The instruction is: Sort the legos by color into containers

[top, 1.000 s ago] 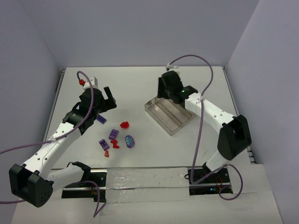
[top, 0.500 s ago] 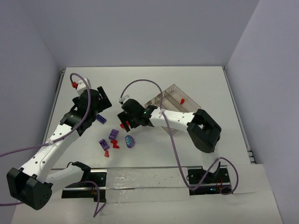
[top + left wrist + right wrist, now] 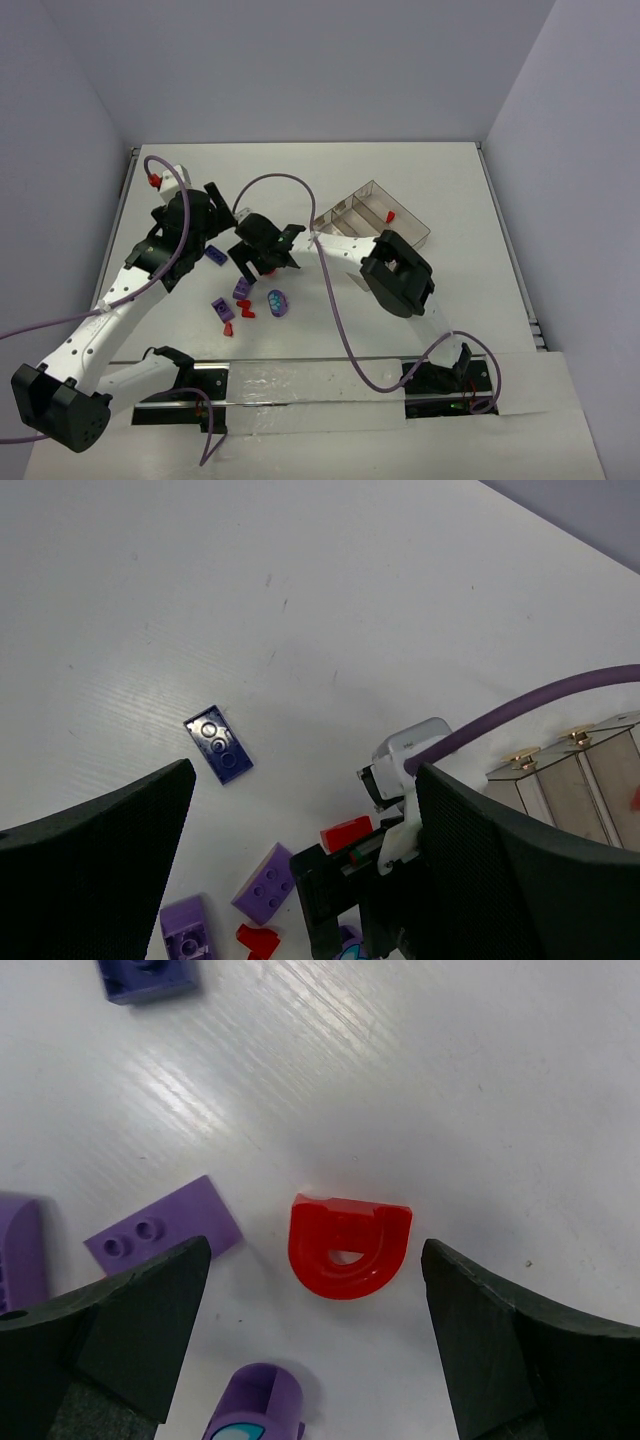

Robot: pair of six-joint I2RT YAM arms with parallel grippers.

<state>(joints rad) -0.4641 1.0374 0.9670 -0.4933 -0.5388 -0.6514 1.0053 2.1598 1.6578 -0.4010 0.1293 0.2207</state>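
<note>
Surface: white table (image 3: 450, 290), matte, with a faint ribbed grain that shows in both wrist views. Pale lavender-grey walls (image 3: 300, 70) close in three sides.

Top view:
- The clear tray (image 3: 358, 203) sits right of centre in the upper half of the frame, set at an angle, with thin dividers.
- One small red brick (image 3: 390, 215) lies in a compartment toward the tray's right end.
- The loose legos (image 3: 243, 290) are clustered left of centre, well apart from the tray.
- Both arms reach toward that side.
- The left gripper (image 3: 222, 212) hangs at the upper left of the cluster, fingers spread, nothing between them.
- The right gripper (image 3: 263, 266) is just right of it, over the top of the cluster.

Right wrist view gives what the top view cannot:
- The red half-round lego (image 3: 350, 1245) lies flat on the table squarely between the two black fingers (image 3: 130, 1330).
- The fingers are spread wide with a gap on each side and no contact.
- A two-stud purple plate (image 3: 163, 1232) is just left of it, near but apart.
- A purple round piece (image 3: 255, 1405) is at the bottom edge.

Left wrist view:
- A dark blue plate (image 3: 218, 744) lies alone on bare table, centre left.
- The right arm's head is seen from outside at bottom centre.
- A purple cable (image 3: 520, 715) arches off to the right.
- The tray's end walls are at the right edge; its contents cannot be told from here.
</note>
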